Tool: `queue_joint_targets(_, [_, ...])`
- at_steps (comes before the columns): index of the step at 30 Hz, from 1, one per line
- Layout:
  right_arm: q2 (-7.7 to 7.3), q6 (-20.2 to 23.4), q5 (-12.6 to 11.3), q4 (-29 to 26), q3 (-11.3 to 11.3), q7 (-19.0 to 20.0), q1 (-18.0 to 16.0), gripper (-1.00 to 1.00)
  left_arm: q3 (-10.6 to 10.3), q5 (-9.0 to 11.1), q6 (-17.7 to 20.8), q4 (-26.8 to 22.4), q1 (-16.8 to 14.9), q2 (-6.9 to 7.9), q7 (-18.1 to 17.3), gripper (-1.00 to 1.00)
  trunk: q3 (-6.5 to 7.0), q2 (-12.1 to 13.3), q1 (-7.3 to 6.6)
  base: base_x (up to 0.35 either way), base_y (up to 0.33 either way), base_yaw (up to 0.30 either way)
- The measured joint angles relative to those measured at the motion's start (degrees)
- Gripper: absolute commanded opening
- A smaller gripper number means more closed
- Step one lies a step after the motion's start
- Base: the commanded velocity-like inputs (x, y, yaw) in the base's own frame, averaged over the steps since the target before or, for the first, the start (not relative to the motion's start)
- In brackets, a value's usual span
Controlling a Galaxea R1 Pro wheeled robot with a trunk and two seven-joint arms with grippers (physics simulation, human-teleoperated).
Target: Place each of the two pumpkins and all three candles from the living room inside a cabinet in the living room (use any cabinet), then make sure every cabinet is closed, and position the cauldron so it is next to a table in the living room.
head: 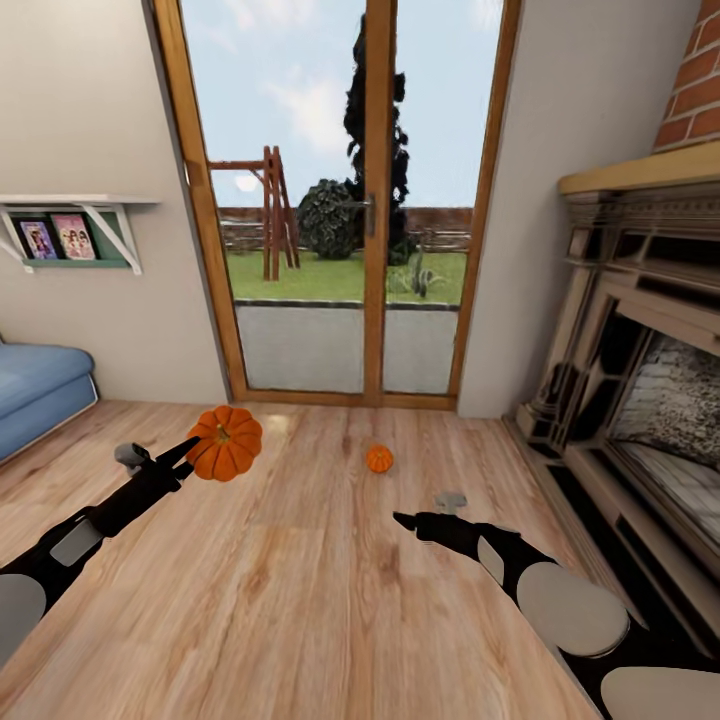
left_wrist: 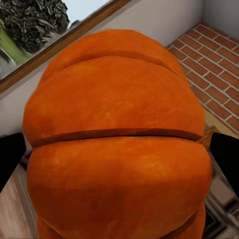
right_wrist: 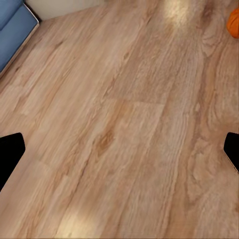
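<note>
So the left gripper (head: 196, 447) has one pumpkin (head: 226, 442) clamped between its fingers, held up over the wooden floor (head: 300, 590) out in front of the glass door (head: 345, 200). In the left wrist view that pumpkin (left_wrist: 117, 144) takes up nearly everything, with a dark fingertip (left_wrist: 10, 159) at each side of it. The second pumpkin (head: 379, 458) sits on the floor further on, near the door's wooden frame, well apart from the held one and from both arms; it also peeks in at the edge of the right wrist view (right_wrist: 234, 22). The right gripper (head: 405, 521) hangs low over bare planks with nothing in it, fingers spread wide, fingertips (right_wrist: 11, 149) at opposite sides of its wrist picture. Room-wise: lots of open floor in the middle, the blue sofa (head: 40, 385) edging in on the left under a wall shelf (head: 75, 225), and the stone fireplace (head: 630, 380) with its stepped base running along the whole right side, close to the right arm.
</note>
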Motion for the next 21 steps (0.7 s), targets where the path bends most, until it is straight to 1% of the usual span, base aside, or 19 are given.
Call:
queue_joint_targets(7, [0.0,0.07,0.0,0.0,0.0,-0.26,0.01,1.0,0.03,0.03,0.0,0.0,0.0,-0.09,0.01,-1.0,0.0,0.0,0.0,0.318,0.079,0.0])
queue_joint_targets(21, [0.01,-0.09,-0.09,0.0,0.0,-0.26,0.0,1.0,0.05,0.05,-0.09,0.0,0.0,-0.09,-0.03,-1.0,0.0,0.0,0.0,0.324,0.004,0.0])
